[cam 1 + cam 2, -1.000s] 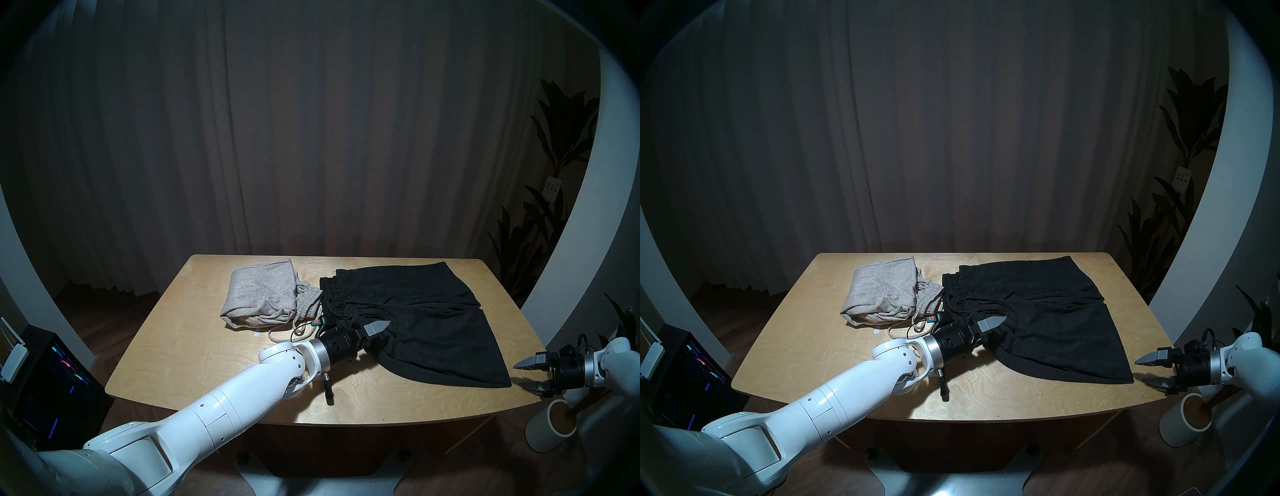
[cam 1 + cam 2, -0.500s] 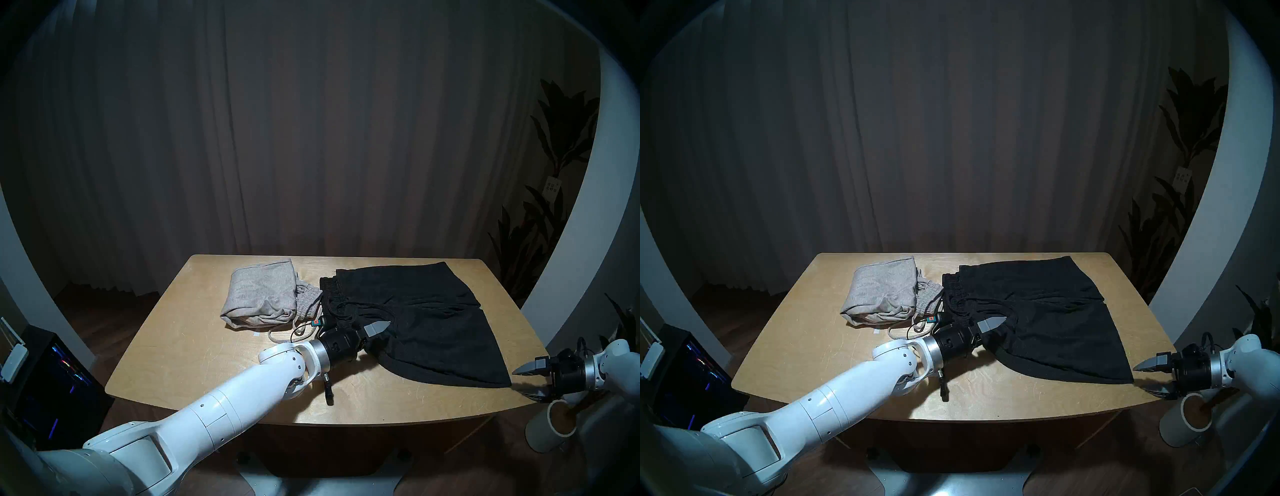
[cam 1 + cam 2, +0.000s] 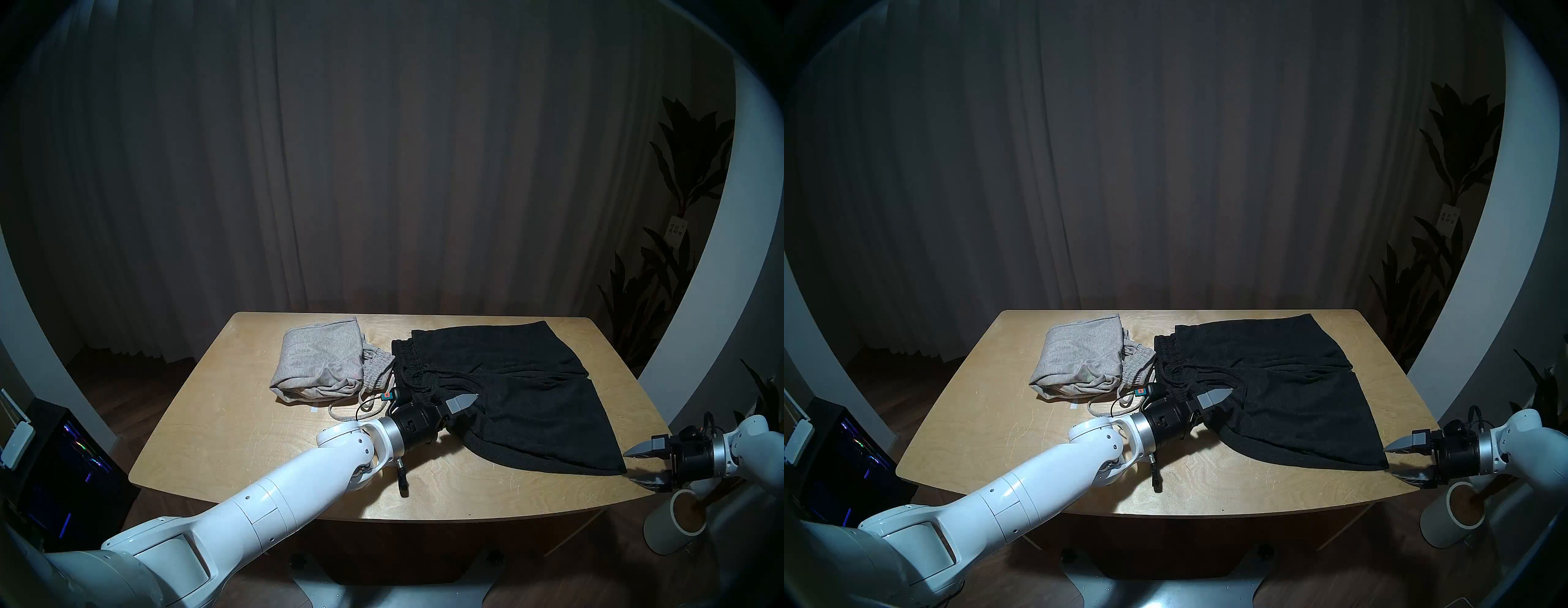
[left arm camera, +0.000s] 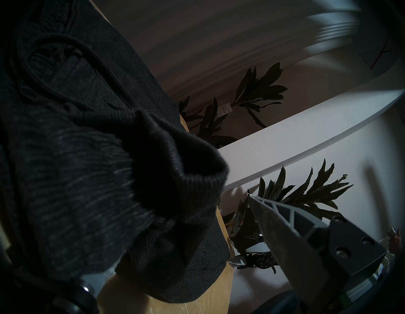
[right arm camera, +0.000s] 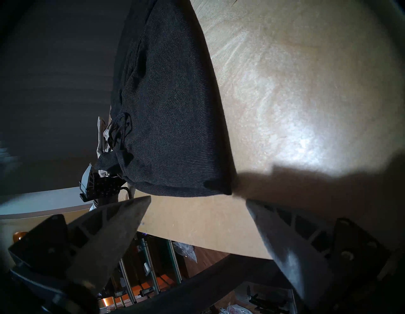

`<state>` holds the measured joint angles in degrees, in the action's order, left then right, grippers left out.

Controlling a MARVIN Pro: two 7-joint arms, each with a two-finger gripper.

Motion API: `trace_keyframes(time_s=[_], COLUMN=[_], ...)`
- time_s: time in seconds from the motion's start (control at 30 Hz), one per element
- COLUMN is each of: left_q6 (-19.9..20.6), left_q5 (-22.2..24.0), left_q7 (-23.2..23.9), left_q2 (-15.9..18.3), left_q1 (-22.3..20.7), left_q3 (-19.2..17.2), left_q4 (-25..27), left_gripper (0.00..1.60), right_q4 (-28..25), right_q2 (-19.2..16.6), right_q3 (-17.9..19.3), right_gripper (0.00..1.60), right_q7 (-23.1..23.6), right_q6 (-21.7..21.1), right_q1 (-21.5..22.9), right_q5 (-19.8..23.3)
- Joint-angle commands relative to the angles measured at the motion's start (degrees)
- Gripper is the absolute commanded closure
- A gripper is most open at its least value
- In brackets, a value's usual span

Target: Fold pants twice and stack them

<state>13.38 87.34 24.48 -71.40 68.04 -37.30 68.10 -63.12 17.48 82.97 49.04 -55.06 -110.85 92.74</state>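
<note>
While the black pants (image 3: 509, 390) lie spread across the right half of the wooden bench (image 3: 237, 441), their gathered waistband faces the grey pants (image 3: 318, 361), which sit folded in a bundle just left of that waistband, the two garments touching or nearly so. A pale cord (image 3: 365, 403) trails from the grey bundle onto the bare wood on the near side of it, beside the black pair's waistband.

The left claw (image 3: 460, 409) reaches level into the near corner of the black waistband. One grey finger (image 3: 462, 400) lies on top of the cloth; the other is hidden under or behind the fabric. In the left wrist view the ribbed waistband (image 4: 175, 166) bunches up in the gap beside the visible finger (image 4: 285, 230), so the jaws stand wide around that corner, but whether they press on it cannot be told.

The right claw (image 3: 640, 465) hovers at the near right corner of the black pants, over the bench's edge. Its two fingers are spread well apart with nothing between them; in the right wrist view the hem corner (image 5: 219, 188) lies just ahead of the fingertips (image 5: 140, 204), not touching.

A white cylindrical pot (image 3: 674, 526) stands on the floor below the right claw, off the bench to the right of the black pants.
</note>
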Motion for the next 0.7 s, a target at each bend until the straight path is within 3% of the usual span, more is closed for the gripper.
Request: trace_keyframes(time_s=[0.0, 0.67], left_q6=[0.9, 1.0], left_q5=[-0.9, -0.6], left_q7=[-2.7, -2.3], left_q2=[3.7, 4.2], left_q1=[5.1, 4.7], left_q3=[2.4, 2.3], left_q4=[-6.5, -6.6], left_gripper=[0.0, 0.0], right_q4=[-0.3, -1.4], right_q2=[0.5, 4.6], right_q3=[0.5, -0.6], right_gripper=[0.0, 0.0], right_q7=[-0.8, -6.3], right_q6=[0.1, 0.1], right_q1=[2.5, 7.9], right_q5=[0.3, -0.2])
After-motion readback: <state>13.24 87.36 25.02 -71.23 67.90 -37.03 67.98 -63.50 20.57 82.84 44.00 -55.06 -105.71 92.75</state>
